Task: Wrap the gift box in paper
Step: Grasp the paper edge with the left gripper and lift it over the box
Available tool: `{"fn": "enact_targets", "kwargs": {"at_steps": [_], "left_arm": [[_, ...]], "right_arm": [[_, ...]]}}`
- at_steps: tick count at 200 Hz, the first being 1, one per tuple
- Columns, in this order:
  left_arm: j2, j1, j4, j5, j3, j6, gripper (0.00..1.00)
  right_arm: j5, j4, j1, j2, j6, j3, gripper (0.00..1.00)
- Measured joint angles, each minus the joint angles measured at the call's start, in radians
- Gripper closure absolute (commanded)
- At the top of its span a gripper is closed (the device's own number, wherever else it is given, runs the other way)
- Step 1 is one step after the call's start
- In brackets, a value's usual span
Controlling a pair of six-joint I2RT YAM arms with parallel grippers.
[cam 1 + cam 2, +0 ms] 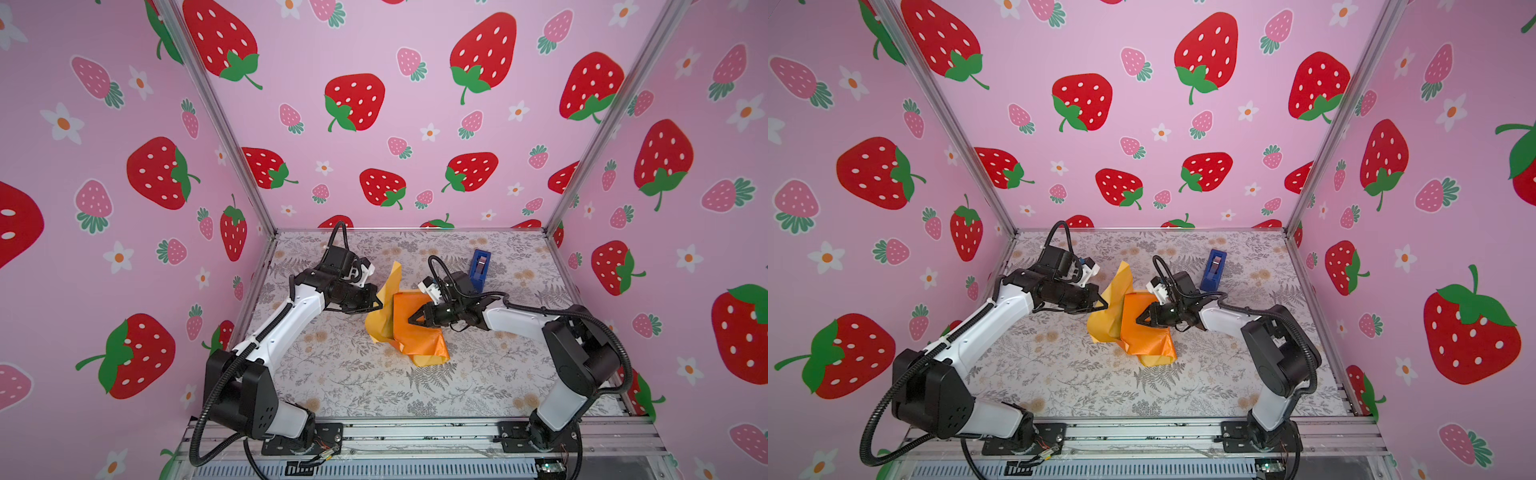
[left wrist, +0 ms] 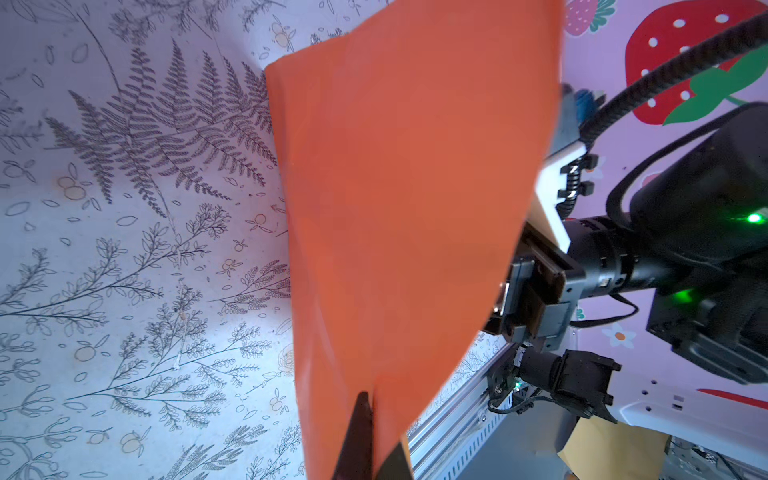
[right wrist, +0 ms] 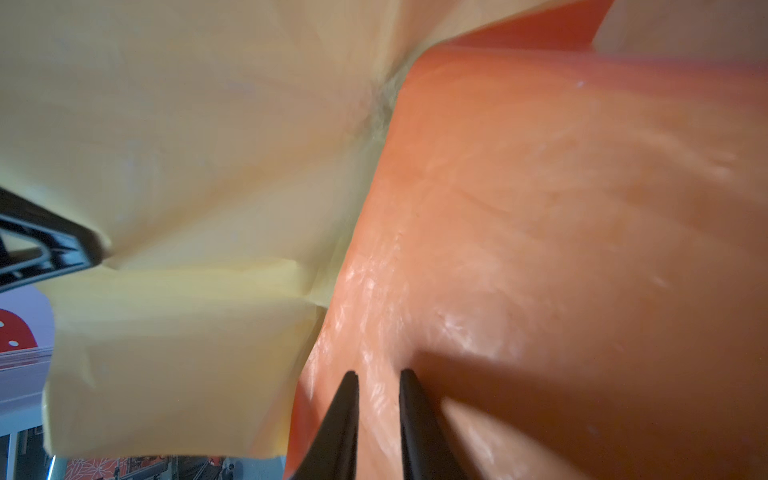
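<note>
The paper (image 1: pixel 405 328) lies crumpled at the middle of the floral table (image 1: pixel 332 374) in both top views, its glossy orange face draped over a boxy lump. That lump is presumably the gift box, though none of its black surface shows. A pale yellow flap stands up on the left of the heap. The left gripper (image 1: pixel 377 302) is clenched on that flap's edge, and the left wrist view shows the sheet pinched between the dark fingers (image 2: pixel 361 415). The right gripper (image 3: pixel 376 374) has its jaws a narrow gap apart, tips resting on the orange top face and grasping nothing visible. A blue tape dispenser (image 1: pixel 478 269) stands upper right of the heap, apart from it.

The sheet looks light, thin and limp — it holds creases but sags where unsupported, and the glossy side is likely slippery under a fingertip. It is best taken by a free edge or corner, pinched flat, while the box beneath is pinned from above so it does not slide.
</note>
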Motion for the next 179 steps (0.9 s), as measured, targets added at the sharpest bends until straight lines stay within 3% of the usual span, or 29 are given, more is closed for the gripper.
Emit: {"fn": "enact_targets", "kwargs": {"at_steps": [83,133,179], "left_arm": [[0.0,-0.001,-0.041,-0.022,0.025,0.004,0.98],[0.031,-0.005,-0.029,0.036,0.035,-0.014,0.97],[0.116,-0.074,-0.02,0.04,0.102,-0.062,0.95]], "right_arm": [[-0.008,0.005,0.0,0.0,0.001,-0.004,0.78],[-0.008,0.008,0.0,0.0,0.005,-0.005,0.78],[-0.009,0.009,0.0,0.0,0.005,-0.005,0.78]]}}
